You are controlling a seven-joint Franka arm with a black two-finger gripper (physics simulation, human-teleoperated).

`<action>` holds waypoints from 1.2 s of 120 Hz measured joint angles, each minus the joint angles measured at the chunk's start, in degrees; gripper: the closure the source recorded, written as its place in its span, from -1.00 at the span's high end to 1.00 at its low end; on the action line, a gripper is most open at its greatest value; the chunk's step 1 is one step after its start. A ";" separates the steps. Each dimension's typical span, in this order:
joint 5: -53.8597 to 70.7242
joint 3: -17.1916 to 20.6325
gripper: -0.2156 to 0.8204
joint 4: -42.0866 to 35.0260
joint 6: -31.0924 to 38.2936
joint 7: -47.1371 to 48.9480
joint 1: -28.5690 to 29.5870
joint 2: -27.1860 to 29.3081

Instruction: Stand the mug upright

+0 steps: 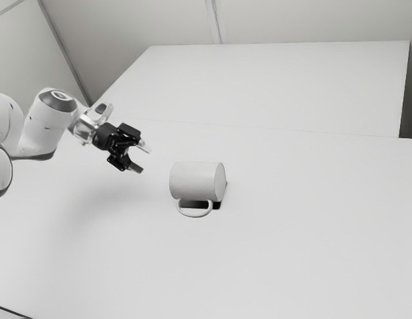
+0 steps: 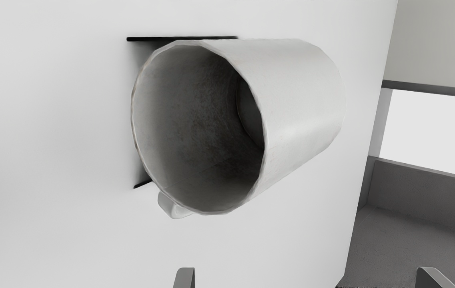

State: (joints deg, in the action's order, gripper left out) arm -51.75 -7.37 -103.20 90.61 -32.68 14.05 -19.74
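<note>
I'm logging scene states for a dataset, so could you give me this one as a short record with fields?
object: white mug
pose: lying on its side, not upright
support: white table
mouth: open end faces the claw
base: closed end toward the exterior view's right
handle: loop handle on the mug's lower side in the exterior view
claw: open, to the mug's left in the exterior view
contact: none between claw and mug
task status: mug not yet upright
</note>
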 joint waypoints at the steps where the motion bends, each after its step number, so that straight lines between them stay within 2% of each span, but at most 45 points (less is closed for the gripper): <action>1: -0.38 0.02 0.58 0.04 0.00 -0.41 0.00 -0.40; 29: -9.18 1.05 0.58 -0.15 -0.16 -9.82 -0.77 -6.02; 65: -16.94 5.15 0.58 -4.15 -0.15 -17.47 -1.36 -7.35; 70: -17.53 5.43 0.44 -4.30 -0.09 -18.26 -1.38 -7.41; 86: -18.50 5.61 -0.23 -4.43 0.07 -20.42 -1.32 -7.34; 98: -18.78 5.61 -0.54 -4.40 0.16 -21.74 -1.36 -7.05; 111: -18.91 5.62 -0.73 -4.40 0.37 -22.97 -1.52 -6.41; 128: -18.81 5.61 -0.84 -4.40 0.86 -24.26 -1.87 -4.86; 144: -15.83 5.55 -0.89 -4.41 2.57 -24.48 -3.05 0.56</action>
State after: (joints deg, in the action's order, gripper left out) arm -67.58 -1.82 -107.62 93.18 -57.17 11.00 -19.18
